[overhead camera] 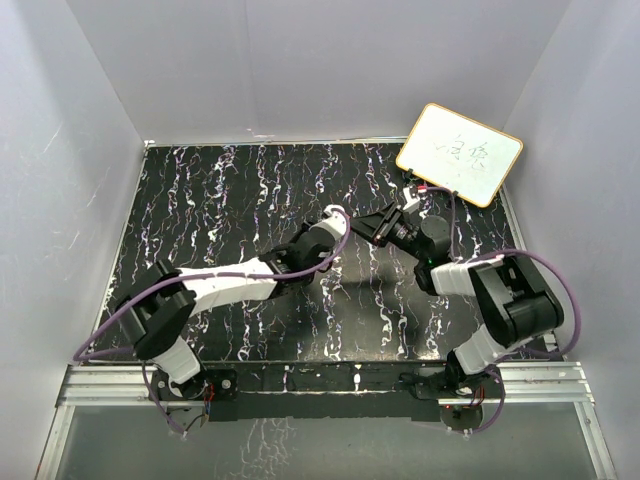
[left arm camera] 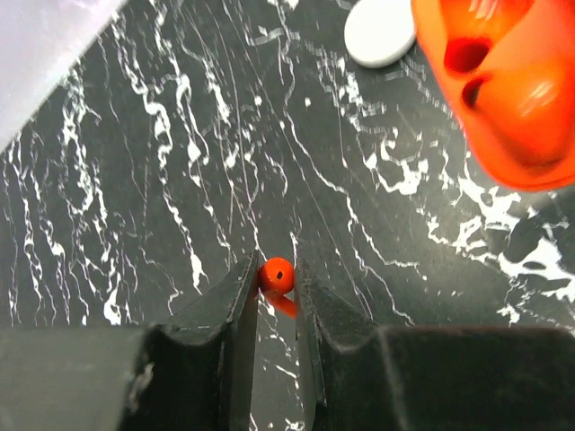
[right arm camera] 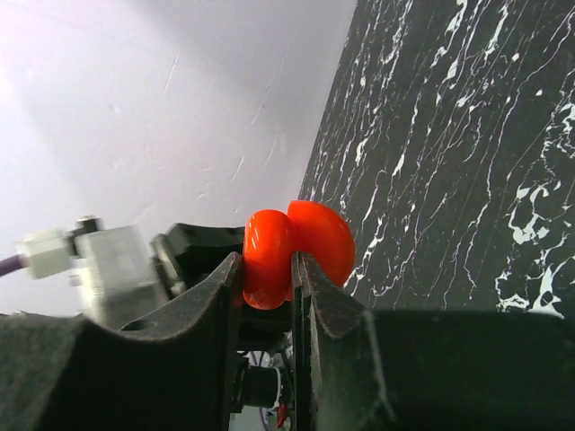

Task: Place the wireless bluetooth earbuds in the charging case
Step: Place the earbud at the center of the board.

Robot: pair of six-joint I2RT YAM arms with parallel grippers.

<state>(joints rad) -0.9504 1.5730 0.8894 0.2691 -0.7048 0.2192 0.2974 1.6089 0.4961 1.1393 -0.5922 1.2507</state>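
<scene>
My left gripper (left arm camera: 277,280) is shut on a tiny red earbud (left arm camera: 277,273), held above the black marbled table (left arm camera: 162,180). The open red-orange charging case (left arm camera: 503,90) hangs at the upper right of the left wrist view, its two dark sockets facing the earbud, a gap between them. My right gripper (right arm camera: 268,269) is shut on one half of that case (right arm camera: 269,251); the other half bulges past the right finger. In the top view the left gripper (overhead camera: 338,216) and right gripper (overhead camera: 385,224) meet near the table's middle; the case and earbud are hidden there.
A white round disc (left arm camera: 379,34) lies on the table just beyond the case. A white board with an orange rim (overhead camera: 459,153) leans at the back right corner. White walls enclose the table (overhead camera: 220,190) on three sides.
</scene>
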